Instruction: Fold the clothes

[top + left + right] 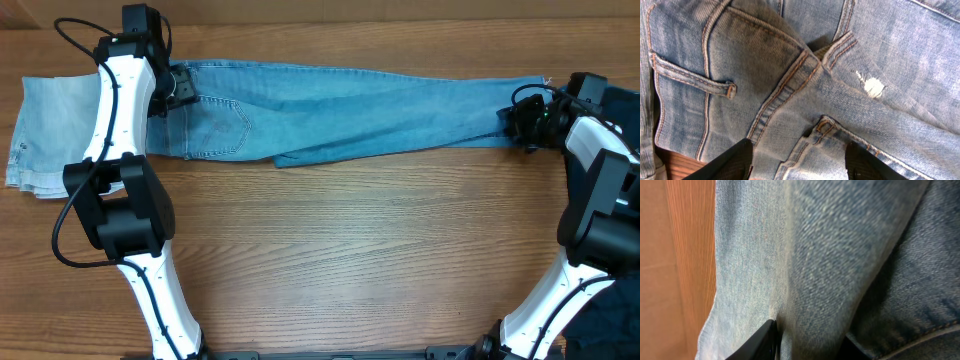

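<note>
L claw (797, 162) fingers apart, hovering above the jeans (380, 100) near the waistband. R claw (810, 345) is at the leg ends w/ a denim fold btwn its fingers; can't tell if clamped. The jeans lie stretched on the counter (350, 250) btwn both claws, paler denim piece (50, 130) just beyond L claw.

wood-grain tabletop (380, 250), mid-brown, grain running left to right, fills the overhead view; light even, shadows soft
</note>
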Motion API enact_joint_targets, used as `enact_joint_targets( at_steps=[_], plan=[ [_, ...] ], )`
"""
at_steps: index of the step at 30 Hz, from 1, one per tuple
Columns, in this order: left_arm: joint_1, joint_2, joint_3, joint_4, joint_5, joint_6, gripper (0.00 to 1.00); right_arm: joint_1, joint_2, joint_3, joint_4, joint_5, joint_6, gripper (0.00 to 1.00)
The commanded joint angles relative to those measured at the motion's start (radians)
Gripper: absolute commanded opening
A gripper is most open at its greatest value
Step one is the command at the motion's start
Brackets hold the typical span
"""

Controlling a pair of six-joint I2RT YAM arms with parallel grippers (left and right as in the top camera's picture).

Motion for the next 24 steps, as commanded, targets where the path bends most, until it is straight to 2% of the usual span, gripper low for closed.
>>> enact_joint_targets(
  at_steps=[1,6,17,24],
  plan=[
    [-0.006,-0.021,0.006,-0.008,-0.017,0.016,0.63,-0.026,-0.055,-0.008,0.002,-0.008,-0.075,0.33],
    [-0.006,-0.021,0.006,-0.009,-0.017,0.016,0.63,-0.055,-0.104,-0.008,-0.002,0.03,-0.131,0.33],
    [-0.006,-0.021,0.006,-0.021,-0.017,0.016,0.63,-0.069,-0.105,-0.008,0.09,0.034,-0.13,0.32],
    [-0.006,-0.021,0.006,-0.022,-0.017,0.016,0.64,-0.07,-0.105,-0.008,0.134,0.124,-0.132,0.33]
  ],
)
